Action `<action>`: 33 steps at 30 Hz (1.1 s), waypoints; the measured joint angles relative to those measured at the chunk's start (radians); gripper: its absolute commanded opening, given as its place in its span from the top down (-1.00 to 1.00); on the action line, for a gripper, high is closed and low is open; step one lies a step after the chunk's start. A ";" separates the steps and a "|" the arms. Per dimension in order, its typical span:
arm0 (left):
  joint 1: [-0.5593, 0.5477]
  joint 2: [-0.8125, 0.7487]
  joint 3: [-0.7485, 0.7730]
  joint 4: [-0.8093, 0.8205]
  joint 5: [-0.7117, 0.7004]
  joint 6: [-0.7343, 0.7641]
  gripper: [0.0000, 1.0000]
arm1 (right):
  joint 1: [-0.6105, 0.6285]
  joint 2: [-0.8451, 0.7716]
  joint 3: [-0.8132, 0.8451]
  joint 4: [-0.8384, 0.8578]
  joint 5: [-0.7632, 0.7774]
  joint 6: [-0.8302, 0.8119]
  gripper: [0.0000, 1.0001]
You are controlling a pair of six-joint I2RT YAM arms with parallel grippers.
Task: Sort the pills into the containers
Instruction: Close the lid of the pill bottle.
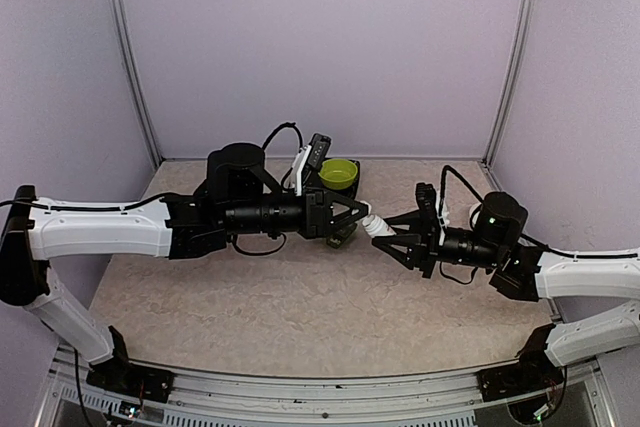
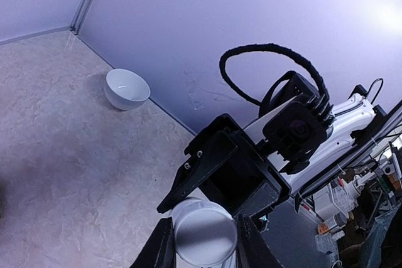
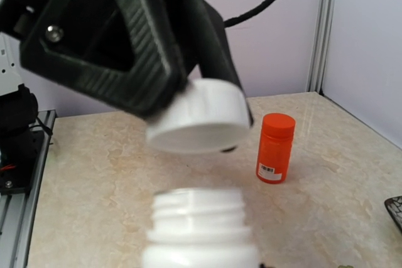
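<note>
Marbled table (image 3: 94,155): white bottle (image 3: 200,224), cap (image 3: 198,120) off, contents unseen; orange bottle (image 3: 275,149) capped.

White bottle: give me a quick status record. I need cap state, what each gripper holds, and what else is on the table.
bottle: white bottle, neck threads bare, mouth open
cap: white cap, off, just above the neck and not touching it
left gripper: shut on the white cap
right gripper: shut on the white bottle
height: both are held above the table
elsewhere: orange bottle upright, capped; green bowl near the back wall, white bowl by the right wall
pills: none visible
</note>
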 measured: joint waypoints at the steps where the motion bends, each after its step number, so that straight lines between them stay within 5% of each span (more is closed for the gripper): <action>1: 0.000 0.000 0.000 0.000 0.000 0.000 0.46 | 0.000 0.000 0.001 -0.003 0.000 0.000 1.00; 33: -0.010 0.053 0.000 0.024 -0.006 -0.014 0.46 | 0.000 0.012 0.013 -0.021 0.015 0.004 1.00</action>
